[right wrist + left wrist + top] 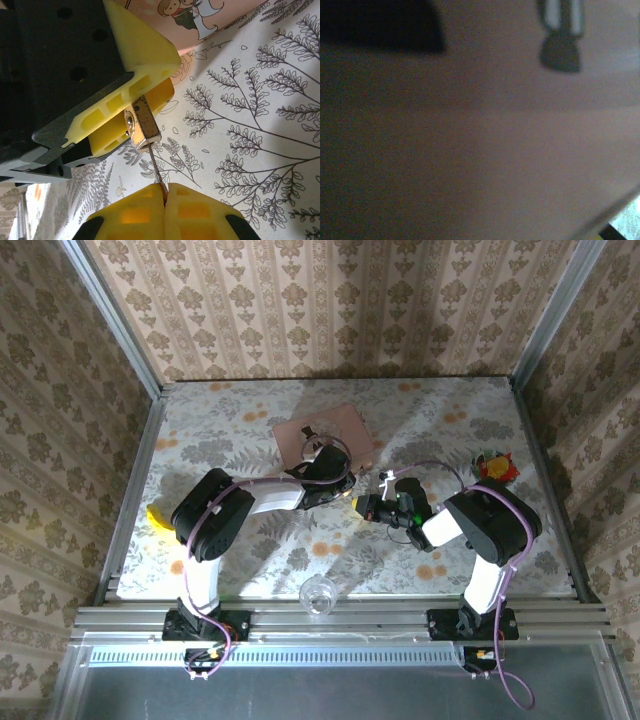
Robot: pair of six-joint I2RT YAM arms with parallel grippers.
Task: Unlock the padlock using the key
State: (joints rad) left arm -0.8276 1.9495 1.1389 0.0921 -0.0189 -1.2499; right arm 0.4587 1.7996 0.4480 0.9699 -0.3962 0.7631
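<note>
Centre: left pincer (343, 490) and right pincer (164, 192) meet tip to tip just before the pink box (322, 435); padlock (144, 122) and key (156, 172) bridge them, no way through.
Far strip: bare counter (230, 410) behind the box up to the back wall (340, 310).
Near edge: a glass (319, 595) stands between the arm bases.
Left: yellow thing (158, 518) beside the left arm.
Right: colourful object (493, 465) near the side wall (590, 390).
</note>
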